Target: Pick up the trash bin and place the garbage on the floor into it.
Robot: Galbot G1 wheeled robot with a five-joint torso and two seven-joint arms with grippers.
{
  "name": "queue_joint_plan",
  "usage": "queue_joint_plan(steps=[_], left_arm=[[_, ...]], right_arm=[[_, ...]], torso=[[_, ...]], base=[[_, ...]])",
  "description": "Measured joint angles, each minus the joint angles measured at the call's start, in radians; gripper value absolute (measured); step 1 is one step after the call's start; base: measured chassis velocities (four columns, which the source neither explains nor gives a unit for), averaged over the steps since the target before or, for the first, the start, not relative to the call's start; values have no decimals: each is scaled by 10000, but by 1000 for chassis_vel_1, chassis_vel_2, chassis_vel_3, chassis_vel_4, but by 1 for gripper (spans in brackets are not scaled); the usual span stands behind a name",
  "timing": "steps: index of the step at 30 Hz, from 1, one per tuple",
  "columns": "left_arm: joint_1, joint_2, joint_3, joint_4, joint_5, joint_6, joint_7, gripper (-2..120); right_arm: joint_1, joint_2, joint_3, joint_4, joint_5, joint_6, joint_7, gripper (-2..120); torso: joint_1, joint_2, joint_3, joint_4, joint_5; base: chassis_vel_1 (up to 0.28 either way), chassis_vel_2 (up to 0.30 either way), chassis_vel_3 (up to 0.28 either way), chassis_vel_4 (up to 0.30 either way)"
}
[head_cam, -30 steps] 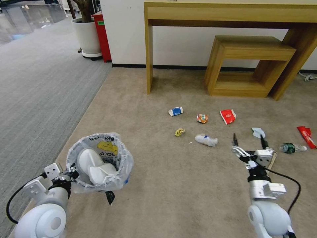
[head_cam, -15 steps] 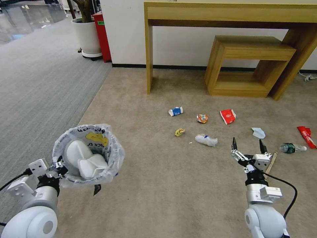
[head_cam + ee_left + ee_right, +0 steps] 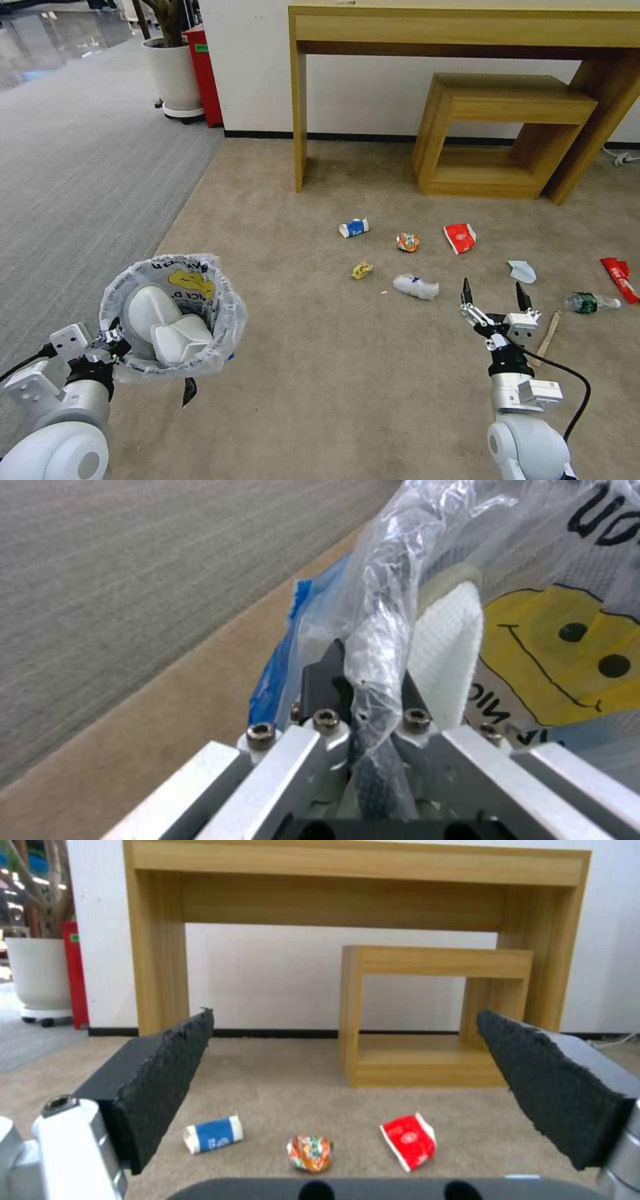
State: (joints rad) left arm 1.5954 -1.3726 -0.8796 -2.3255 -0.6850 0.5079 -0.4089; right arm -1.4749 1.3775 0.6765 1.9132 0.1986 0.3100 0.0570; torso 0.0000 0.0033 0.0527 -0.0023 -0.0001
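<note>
Your left gripper (image 3: 113, 339) pinches only the trash bin (image 3: 172, 315) rim, held above the floor (image 3: 333, 373); it could slip. Right gripper (image 3: 493, 301) hangs open near the garbage (image 3: 415, 286).

A tall wooden console table (image 3: 467, 30) is standing against the white wall (image 3: 373, 93), sheltering a smaller wooden stand (image 3: 500, 133); a white planter (image 3: 175, 77) is sitting beside the tall red bin (image 3: 205, 73).

The right gripper (image 3: 343, 1080) has its two black foam-padded fingers (image 3: 167, 1075) spread wide apart above the beige short-pile carpet (image 3: 280, 1090). Between them lie a blue-white carton (image 3: 213, 1135), a crumpled orange wrapper (image 3: 309, 1153) and a red paper box (image 3: 409, 1141), before a light wooden table (image 3: 353, 875).
</note>
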Motion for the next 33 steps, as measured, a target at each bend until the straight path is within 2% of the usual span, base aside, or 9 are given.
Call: queue_joint_plan(steps=[33], left_arm=[[-65,-109,88,188,-76,39,49,1]], right_arm=[[287,-121,-274,-123,238,-157,106,100]], torso=[[1,-1,2,0,1]], base=[[-255,261,255,-262]])
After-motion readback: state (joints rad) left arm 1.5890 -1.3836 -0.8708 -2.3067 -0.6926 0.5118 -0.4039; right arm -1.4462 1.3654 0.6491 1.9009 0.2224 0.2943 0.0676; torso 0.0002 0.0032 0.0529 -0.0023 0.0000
